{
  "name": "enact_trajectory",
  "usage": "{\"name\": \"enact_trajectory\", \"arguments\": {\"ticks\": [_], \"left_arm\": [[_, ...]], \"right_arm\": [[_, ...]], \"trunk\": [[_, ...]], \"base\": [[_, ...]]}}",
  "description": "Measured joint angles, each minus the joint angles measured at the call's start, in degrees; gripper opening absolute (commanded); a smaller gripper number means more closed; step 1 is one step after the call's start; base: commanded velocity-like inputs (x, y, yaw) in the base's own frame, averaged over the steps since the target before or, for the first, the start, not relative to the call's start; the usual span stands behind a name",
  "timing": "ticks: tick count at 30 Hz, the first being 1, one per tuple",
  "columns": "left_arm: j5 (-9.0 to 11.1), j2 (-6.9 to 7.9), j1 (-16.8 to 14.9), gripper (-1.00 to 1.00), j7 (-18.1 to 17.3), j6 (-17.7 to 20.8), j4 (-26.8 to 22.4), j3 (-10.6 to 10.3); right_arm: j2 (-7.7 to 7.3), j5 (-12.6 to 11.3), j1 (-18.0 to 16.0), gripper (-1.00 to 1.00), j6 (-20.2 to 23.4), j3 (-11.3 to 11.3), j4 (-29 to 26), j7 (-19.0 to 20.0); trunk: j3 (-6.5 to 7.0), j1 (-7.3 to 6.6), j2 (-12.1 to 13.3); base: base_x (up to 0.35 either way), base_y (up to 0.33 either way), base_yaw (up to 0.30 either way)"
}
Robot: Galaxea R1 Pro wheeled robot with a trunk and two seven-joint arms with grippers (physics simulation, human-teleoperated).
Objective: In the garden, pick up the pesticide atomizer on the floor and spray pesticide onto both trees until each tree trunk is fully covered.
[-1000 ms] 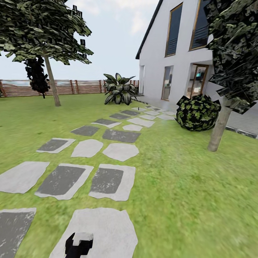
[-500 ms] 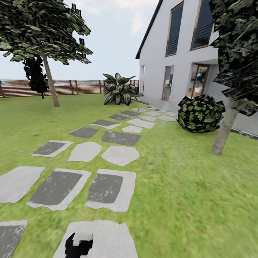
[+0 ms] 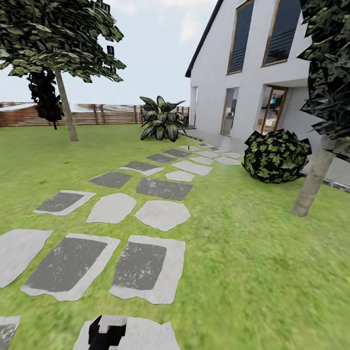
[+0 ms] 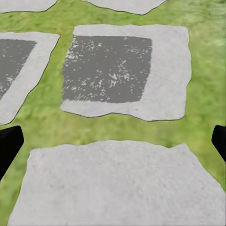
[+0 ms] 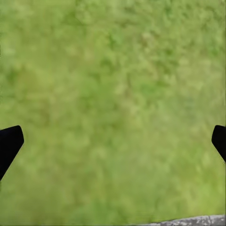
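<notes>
View has advanced; two trees [image 3: 63, 104] [image 3: 313, 180] flank stepping stones [image 3: 162, 214].

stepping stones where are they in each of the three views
head view: stepping stones run from the near foreground toward the far lawn, left of centre.
left wrist view: a pale stone nearest, a dark-centred stone beyond.
right wrist view: a thin stone sliver at the frame edge.
shared landmark: the grass.
</notes>
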Motion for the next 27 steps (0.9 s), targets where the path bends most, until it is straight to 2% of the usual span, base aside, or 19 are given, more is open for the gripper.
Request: {"name": "enact_trajectory", "arguments": {"ticks": [27], "left_arm": [[-0.01, 0.00, 0.02, 1.00, 0.00, -0.02, 0.22, 0.00]], "right_arm": [[-0.22, -0.63, 0.00, 1.00, -0.04, -0.48, -0.16, -0.33]], "trunk": [[0.00, -0.01, 0.00]], "base": [[0.350, 0.000, 0.000]]}}
